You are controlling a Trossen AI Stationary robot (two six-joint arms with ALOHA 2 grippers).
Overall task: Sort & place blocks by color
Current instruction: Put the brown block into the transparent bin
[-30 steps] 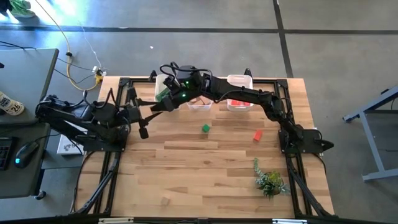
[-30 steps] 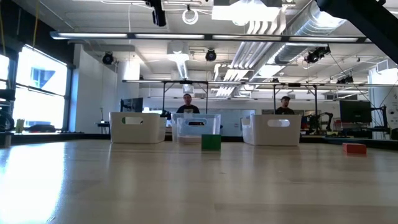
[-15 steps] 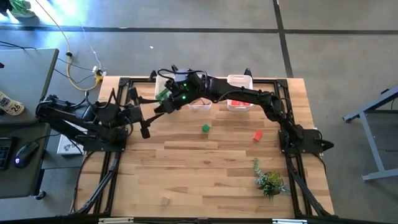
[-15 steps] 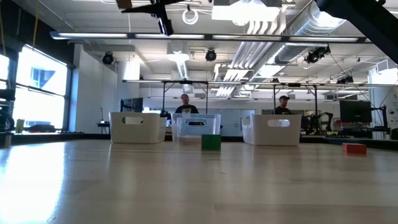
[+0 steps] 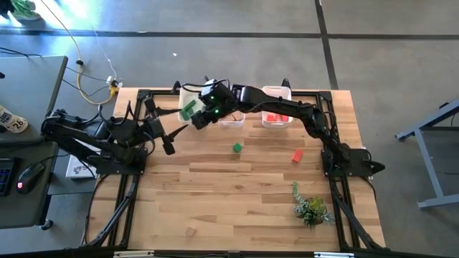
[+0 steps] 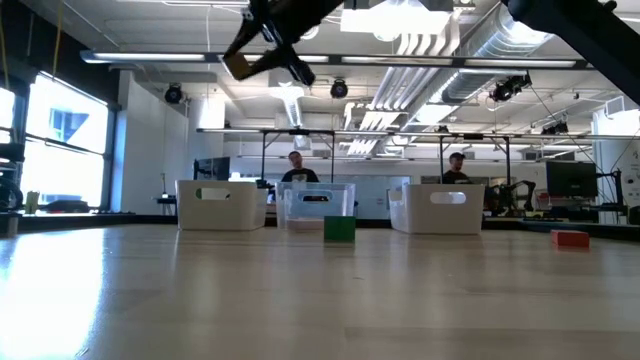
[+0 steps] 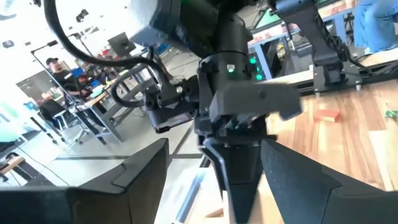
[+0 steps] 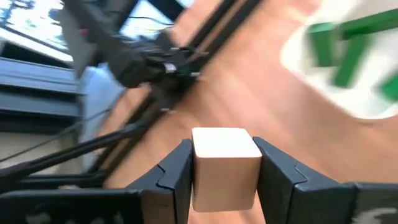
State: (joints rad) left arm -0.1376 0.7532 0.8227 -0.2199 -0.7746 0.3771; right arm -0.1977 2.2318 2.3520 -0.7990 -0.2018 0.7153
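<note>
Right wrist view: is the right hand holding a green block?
No, the right hand grips a plain tan wooden cube between its two dark fingers.

Polished grey concrete floor [image 5: 215,43] around a light wood-plank counter [image 5: 237,201] on a black frame. Dark seam lines across the floor. Grey desk [image 5: 29,79] beside the counter, with a computer mouse [image 5: 27,177] on it. Yellow and white cables [image 5: 93,79] loose on the floor. Beyond the counter: open workshop hall, exposed silver ducts [image 6: 470,40] overhead, strip lighting [image 6: 330,58], bright windows [image 6: 60,130] to one side, two people [image 6: 295,168] at distant benches.
</note>
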